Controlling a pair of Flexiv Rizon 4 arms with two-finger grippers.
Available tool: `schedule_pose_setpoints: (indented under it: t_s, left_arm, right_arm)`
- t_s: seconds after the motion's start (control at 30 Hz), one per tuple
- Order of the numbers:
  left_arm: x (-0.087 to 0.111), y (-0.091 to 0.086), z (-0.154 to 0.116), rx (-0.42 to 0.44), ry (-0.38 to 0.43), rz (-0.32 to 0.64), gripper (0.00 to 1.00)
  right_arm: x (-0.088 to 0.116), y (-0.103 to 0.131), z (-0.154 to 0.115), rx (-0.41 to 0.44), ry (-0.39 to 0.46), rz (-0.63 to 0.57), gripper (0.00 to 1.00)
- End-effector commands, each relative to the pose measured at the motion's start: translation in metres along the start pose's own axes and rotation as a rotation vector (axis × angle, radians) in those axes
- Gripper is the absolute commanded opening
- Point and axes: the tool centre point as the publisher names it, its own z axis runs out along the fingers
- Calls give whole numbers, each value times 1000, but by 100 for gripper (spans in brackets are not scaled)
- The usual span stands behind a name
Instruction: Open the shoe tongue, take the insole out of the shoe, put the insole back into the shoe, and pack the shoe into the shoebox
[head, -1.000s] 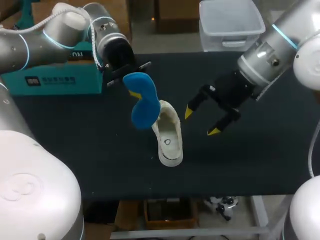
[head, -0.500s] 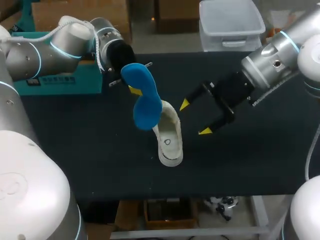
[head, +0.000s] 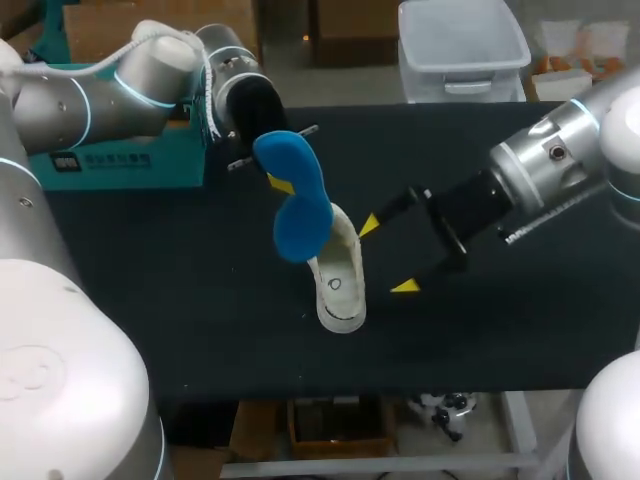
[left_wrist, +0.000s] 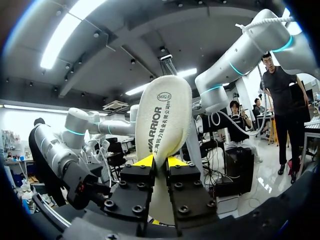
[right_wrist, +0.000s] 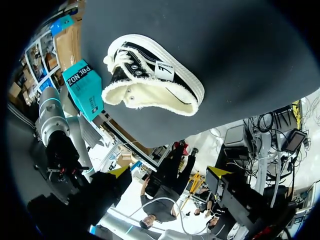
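The left gripper (left_wrist: 160, 162) stays clamped on the blue insole (head: 295, 205), which has shifted slightly rightward. The insole's lower end hangs over the shoe (head: 338, 275). The right gripper (head: 387, 256), fingers spread wide, has turned; the shoe lies just beside its fingertips.

Head view: insole (head: 293, 198) overlaps one side of the shoe's (head: 337, 275) far end and hides most of the left jaws, with only one yellow tip showing beside it. Shoebox (head: 110, 165) sits partly behind the left arm, so its full outline is not seen.
Left wrist view: the insole's lower end is lost between the jaws.
Right wrist view: the shoe's far side is hidden.
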Motion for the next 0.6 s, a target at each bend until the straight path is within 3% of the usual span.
schedule_pose_setpoints:
  t_s: [0.03,0.23,0.43,0.6]
  left_arm:
    - [2,0,9,-7,-7,0,0]
    - [7,7,16,-56,19,31,0]
    - [8,29,31,-187,102,110,0]
    - [6,43,38,-309,70,179,0]
  right_arm:
    - [-6,0,3,25,26,12,100]
    - [-6,0,8,50,54,19,100]
    - [-11,10,17,76,66,39,100]
    - [-11,13,20,88,79,60,100]
